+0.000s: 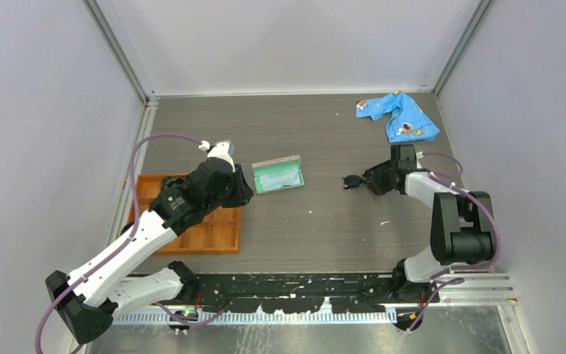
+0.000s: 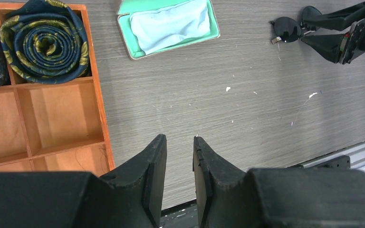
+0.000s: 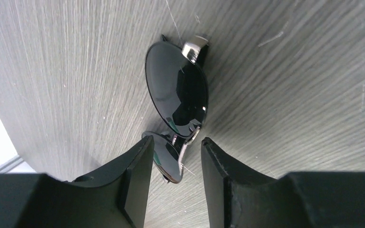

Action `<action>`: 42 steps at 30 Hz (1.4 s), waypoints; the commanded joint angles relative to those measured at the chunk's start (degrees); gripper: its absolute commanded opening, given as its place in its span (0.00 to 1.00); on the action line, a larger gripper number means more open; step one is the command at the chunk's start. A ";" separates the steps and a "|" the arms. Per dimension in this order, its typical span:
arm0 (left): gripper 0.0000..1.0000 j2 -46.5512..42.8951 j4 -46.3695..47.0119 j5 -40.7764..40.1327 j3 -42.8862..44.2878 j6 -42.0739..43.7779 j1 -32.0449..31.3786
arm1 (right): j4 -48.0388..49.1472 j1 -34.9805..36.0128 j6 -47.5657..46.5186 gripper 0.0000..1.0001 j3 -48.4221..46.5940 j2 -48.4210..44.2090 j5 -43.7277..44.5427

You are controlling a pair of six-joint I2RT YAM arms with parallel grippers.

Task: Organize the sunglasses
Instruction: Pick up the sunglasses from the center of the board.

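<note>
Currently straddles the sunglasses [image 3: 178, 102] near the bridge with the right end effector [image 3: 177, 145], half open, gripping nothing yet; on the desk [image 3: 290, 95], 3 o'clock from the case [image 1: 278, 175]. Risks pinching 1 lens off-centre on closing, skidding or twisting the frame. Holds the left end effector [image 2: 179, 142] ajar, empty.

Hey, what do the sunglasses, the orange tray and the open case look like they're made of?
The sunglasses: glossy dark lenses with mirror-like reflections, glass or plastic; thin frame with a silvery hinge, probably metal. The orange tray: matte, with thin flat dividers, likely wood or fibreboard. The open case: smooth teal lining, maybe plastic or leatherette, holding a soft, wrinkled pale cloth.
</note>
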State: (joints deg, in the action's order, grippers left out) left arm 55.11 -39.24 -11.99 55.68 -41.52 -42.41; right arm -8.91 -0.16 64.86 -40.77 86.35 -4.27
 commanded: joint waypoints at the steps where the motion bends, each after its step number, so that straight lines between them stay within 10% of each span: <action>1: 0.29 -1.14 1.68 -0.93 1.10 0.83 -0.21 | -8.76 0.16 1.08 0.45 -7.54 3.46 4.99; 21: 0.29 -1.93 0.82 -1.35 1.15 1.03 -0.21 | -24.96 6.39 -1.64 0.43 -24.06 15.90 14.42; 42: 0.30 -2.90 0.70 -1.41 0.42 0.65 -0.18 | -15.87 6.42 -8.22 0.26 -16.28 6.50 7.91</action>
State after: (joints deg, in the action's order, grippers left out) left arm 52.69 -39.55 -12.95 55.68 -41.47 -42.41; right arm -26.92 6.26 58.96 -58.65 97.62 5.21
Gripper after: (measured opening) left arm 0.295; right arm 0.300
